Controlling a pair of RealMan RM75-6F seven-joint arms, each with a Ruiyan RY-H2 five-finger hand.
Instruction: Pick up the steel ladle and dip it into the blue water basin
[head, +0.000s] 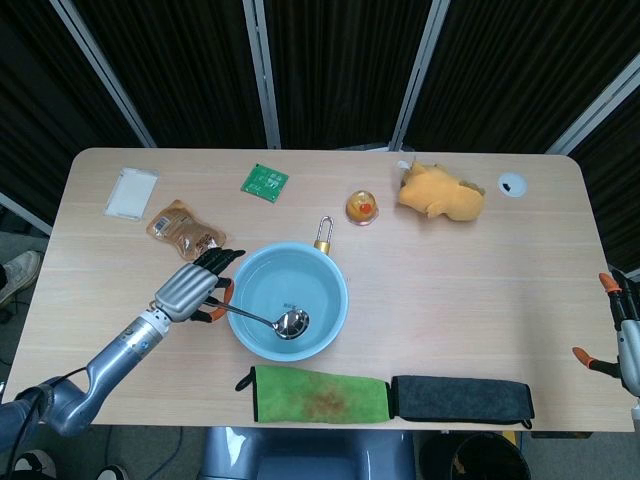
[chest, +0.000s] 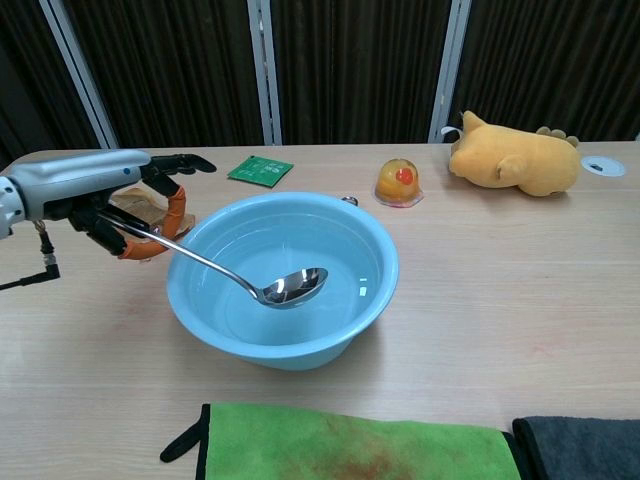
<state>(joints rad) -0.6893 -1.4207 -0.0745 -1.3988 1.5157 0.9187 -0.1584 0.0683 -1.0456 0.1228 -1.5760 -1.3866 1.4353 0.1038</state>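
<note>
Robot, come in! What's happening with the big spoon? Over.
Left hand holds steel ladle, bowl over blue water basin. Right hand idle at table edge. Nothing blocking.
</note>
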